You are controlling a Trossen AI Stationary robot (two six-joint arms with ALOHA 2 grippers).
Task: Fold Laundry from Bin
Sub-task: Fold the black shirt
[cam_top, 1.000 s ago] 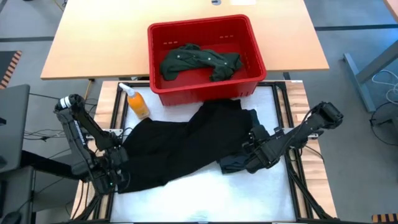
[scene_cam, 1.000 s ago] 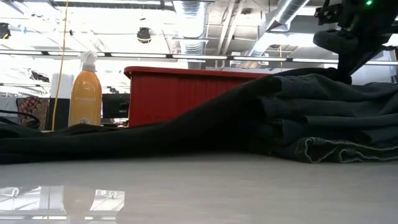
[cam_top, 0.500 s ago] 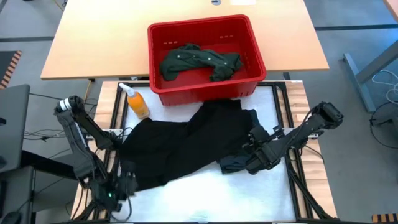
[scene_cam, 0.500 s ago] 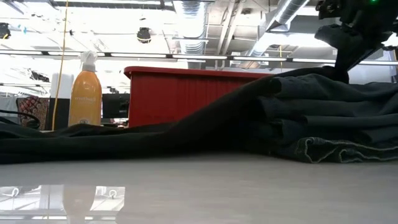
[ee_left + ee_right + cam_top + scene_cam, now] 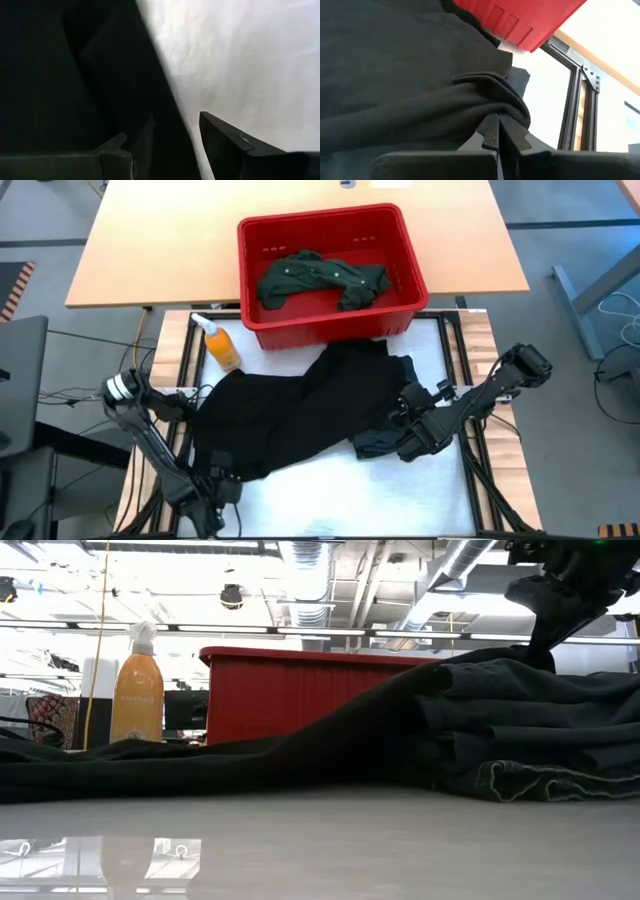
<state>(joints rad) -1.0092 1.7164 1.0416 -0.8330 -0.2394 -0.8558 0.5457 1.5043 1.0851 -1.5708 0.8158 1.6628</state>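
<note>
I have the right pincer (image 5: 408, 442) clamped on the black garment (image 5: 290, 415) spread across the tabletop (image 5: 400, 490); the left pincer (image 5: 218, 492) sits parted, empty, at its near-left corner.

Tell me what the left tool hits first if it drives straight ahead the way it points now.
Probably the black garment: the left tool has its fingers apart, the cloth's edge lying just ahead. Beyond is bare white table. Depth is unclear.

No legible text, only a blurred label on the orange bottle (image 5: 136, 690).
</note>
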